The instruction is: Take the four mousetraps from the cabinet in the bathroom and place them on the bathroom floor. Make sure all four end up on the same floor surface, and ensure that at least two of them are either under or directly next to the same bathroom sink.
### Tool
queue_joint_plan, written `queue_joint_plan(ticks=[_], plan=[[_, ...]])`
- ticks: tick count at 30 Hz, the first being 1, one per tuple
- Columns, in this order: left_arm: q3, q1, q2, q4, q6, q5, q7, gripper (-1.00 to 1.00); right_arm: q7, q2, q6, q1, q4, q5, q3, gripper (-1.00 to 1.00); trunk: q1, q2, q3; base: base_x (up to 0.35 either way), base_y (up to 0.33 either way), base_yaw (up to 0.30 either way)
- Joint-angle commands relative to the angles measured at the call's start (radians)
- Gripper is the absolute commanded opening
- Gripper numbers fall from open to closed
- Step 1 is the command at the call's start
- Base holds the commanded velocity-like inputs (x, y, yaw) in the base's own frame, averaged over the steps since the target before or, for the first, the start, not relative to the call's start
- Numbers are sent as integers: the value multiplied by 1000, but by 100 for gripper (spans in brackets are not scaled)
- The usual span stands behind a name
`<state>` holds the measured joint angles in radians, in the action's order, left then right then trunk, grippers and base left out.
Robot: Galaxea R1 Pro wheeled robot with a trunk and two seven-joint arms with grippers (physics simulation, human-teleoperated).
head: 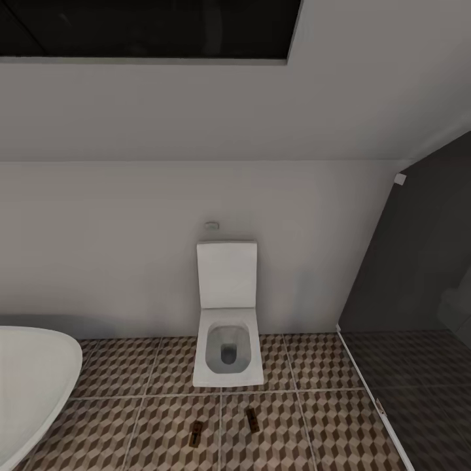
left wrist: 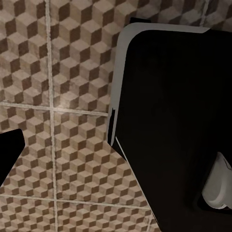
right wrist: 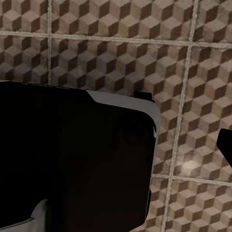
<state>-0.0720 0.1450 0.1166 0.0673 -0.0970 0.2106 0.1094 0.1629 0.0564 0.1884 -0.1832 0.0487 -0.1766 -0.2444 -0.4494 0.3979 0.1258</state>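
Observation:
Two mousetraps lie flat on the cube-patterned bathroom floor [head: 327, 425] in front of the toilet: one [head: 195, 434] to the left, the other [head: 252, 419] a little to its right and nearer the bowl. Both are small brown boards, about a hand's width apart. The cabinet and the bathroom sink are out of view. In the left wrist view a dark finger tip [left wrist: 9, 152] juts in over the floor tiles [left wrist: 72, 72]. A dark finger tip [right wrist: 226, 145] also pokes in at the edge of the right wrist view. Neither wrist view lets me tell how the jaws stand.
A square white toilet [head: 227, 314] stands against the pale wall, lid up. The white bathtub rim [head: 33, 379] curves in at the lower left. A dark glass partition [head: 418, 314] closes off the right. My black base [left wrist: 169, 121] [right wrist: 72, 159] looms over the tiles in both wrist views.

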Motion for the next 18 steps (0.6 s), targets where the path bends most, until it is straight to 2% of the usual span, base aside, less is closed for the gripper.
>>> queue_joint_plan(ticks=[1,18], plan=[[-8,2,0,5,-7,10,6,100,4,0,3,-1,-1,-11,-7,100,-1,2,2,0,0,0],[-8,2,0,5,-7,10,6,100,4,0,3,-1,-1,-11,-7,100,-1,2,2,0,0,0]])
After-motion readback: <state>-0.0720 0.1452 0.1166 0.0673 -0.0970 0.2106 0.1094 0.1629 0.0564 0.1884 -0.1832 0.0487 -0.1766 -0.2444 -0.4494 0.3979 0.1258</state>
